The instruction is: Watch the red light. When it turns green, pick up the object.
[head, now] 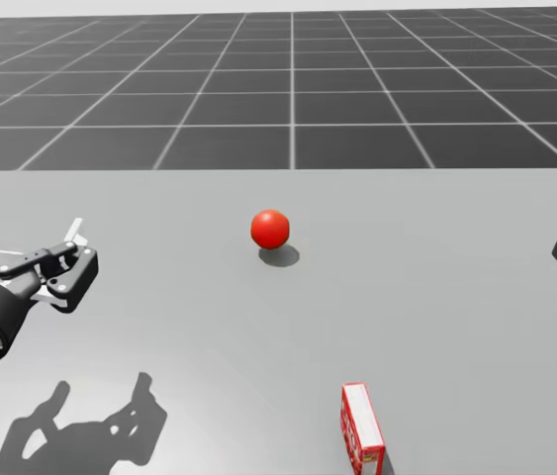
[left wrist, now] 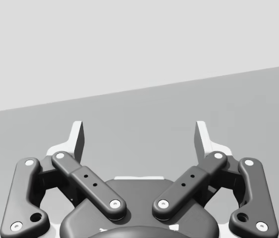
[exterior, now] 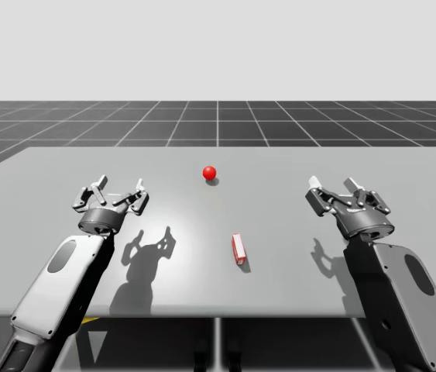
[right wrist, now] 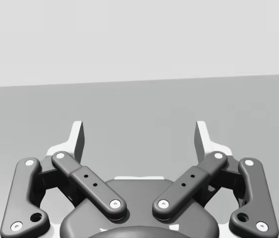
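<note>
High view: light (exterior: 209, 172) red, so step = waiting | slim red box (exterior: 238, 248) lies on desk (exterior: 47, 186), near centre, right of middle | my left hand (exterior: 121, 184) and right hand (exterior: 332, 184) spread, empty | next: hold off until green

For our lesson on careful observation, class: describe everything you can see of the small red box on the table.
The small red box is a thin carton, red with pale print on its broad side, whitish with a red rim on its narrow upward face. It looks like closed cardboard. It stands on a long narrow edge on the grey table, nearer me than the red ball. Only the table touches it.
</note>
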`<state>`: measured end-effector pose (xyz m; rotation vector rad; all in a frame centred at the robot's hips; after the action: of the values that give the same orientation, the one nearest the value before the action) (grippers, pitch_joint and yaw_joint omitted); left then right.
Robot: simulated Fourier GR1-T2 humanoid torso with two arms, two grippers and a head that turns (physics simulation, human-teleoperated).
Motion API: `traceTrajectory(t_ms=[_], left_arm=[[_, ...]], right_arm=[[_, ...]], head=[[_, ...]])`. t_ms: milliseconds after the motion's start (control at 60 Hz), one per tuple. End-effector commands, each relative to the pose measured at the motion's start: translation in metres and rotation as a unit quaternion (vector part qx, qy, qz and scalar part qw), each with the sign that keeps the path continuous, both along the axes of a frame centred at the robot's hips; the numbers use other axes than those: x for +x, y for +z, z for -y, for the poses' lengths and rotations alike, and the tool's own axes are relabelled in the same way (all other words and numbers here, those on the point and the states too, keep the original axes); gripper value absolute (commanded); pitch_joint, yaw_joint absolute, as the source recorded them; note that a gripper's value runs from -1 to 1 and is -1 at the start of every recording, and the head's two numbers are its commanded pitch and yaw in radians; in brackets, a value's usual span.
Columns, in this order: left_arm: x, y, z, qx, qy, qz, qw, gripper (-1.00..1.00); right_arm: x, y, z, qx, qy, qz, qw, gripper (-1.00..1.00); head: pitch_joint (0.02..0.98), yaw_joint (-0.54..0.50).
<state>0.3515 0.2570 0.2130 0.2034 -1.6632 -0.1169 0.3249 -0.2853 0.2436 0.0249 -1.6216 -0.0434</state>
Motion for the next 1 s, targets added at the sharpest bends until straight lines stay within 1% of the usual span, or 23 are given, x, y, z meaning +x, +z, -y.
traceTrajectory(t_ms=[17, 250, 333, 733, 917, 1000], left_arm=[[0.0003, -0.0001, 0.0001, 0.001, 0.0, 0.0, 1.0, -1.0], [0.0005, -0.0006, -0.0002, 0.002, -0.002, -0.002, 1.0, -1.0], [0.0003, -0.0007, 0.0, 0.002, -0.002, -0.002, 1.0, -1.0], [-0.0002, 0.0003, 0.0004, 0.003, -0.005, -0.004, 1.0, -1.0], [-0.0003, 0.0009, 0.0004, 0.001, -0.005, -0.005, 1.0, -1.0], [-0.0007, 0.0013, 0.0008, 0.001, -0.006, -0.005, 1.0, -1.0]], right_arm=[[0.0002, 0.0, 0.0003, -0.001, -0.001, 0.001, 1.0, -1.0], [0.0002, 0.0001, 0.0003, -0.001, -0.002, 0.002, 1.0, -1.0], [0.0, 0.0003, 0.0005, -0.001, -0.002, 0.002, 1.0, -1.0], [0.0012, -0.0013, -0.0003, 0.0, -0.002, -0.001, 1.0, -1.0], [0.0017, -0.0016, -0.0017, -0.002, 0.001, -0.003, 1.0, -1.0], [0.0016, -0.0021, -0.0025, -0.002, 0.003, -0.006, 1.0, -1.0]], head=[[0.585, 0.03], [0.589, 0.03], [0.606, 0.02], [0.833, -0.06], [0.89, -0.09], [0.896, -0.09]])
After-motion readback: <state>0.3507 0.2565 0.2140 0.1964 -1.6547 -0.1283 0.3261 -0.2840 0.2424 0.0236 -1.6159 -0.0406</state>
